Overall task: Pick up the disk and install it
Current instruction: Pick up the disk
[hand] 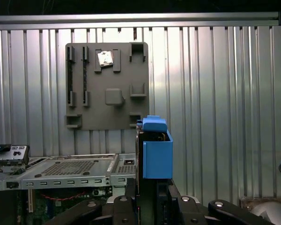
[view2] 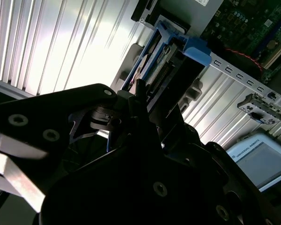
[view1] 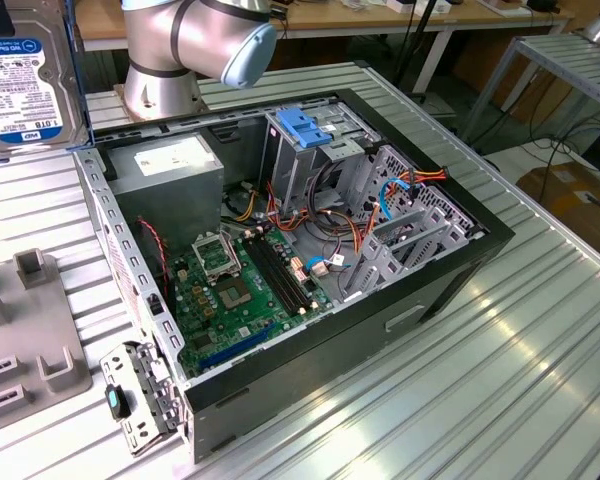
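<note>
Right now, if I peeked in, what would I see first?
The big open computer case sits in the middle of the exterior view, its green board showing. In the first wrist view, the gripper holds the disk upright by its bright blue frame, with a grey plate beyond it.

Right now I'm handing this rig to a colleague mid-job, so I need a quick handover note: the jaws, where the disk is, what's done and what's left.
Gripper: jaws shut on the disk, whose blue frame sticks out of them in both wrist views.
Disk: appears held up clear of the ribbed table, at the exterior view's left, outside the open computer case. The grey fixture plate lies beyond it in the first wrist view.
Done: the disk is picked up.
Left: installation; the disk is not yet inside the case.
</note>
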### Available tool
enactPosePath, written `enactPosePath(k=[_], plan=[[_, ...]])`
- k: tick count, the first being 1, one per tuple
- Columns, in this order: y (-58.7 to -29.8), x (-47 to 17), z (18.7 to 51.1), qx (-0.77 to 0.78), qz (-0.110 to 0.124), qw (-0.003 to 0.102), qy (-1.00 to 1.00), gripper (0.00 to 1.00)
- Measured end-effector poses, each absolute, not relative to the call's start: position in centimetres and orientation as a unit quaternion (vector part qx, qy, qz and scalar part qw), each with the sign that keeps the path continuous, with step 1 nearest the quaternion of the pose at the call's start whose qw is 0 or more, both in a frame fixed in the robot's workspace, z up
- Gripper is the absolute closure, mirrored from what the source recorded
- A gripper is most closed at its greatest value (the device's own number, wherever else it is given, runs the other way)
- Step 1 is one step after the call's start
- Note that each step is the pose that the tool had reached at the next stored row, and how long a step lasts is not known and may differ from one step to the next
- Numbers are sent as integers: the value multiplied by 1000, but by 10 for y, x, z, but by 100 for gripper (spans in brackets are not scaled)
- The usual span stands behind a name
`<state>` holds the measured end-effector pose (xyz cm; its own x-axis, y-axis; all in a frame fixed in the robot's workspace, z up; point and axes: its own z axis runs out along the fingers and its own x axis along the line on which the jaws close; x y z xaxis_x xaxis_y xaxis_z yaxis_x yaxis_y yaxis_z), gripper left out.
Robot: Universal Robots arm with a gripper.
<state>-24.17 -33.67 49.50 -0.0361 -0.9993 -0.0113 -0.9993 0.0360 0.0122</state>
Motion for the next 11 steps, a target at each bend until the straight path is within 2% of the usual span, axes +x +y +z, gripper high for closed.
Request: enactPosePath(k=[11], plan=[[-337, -228, 495, 694, -8, 0, -720, 65]])
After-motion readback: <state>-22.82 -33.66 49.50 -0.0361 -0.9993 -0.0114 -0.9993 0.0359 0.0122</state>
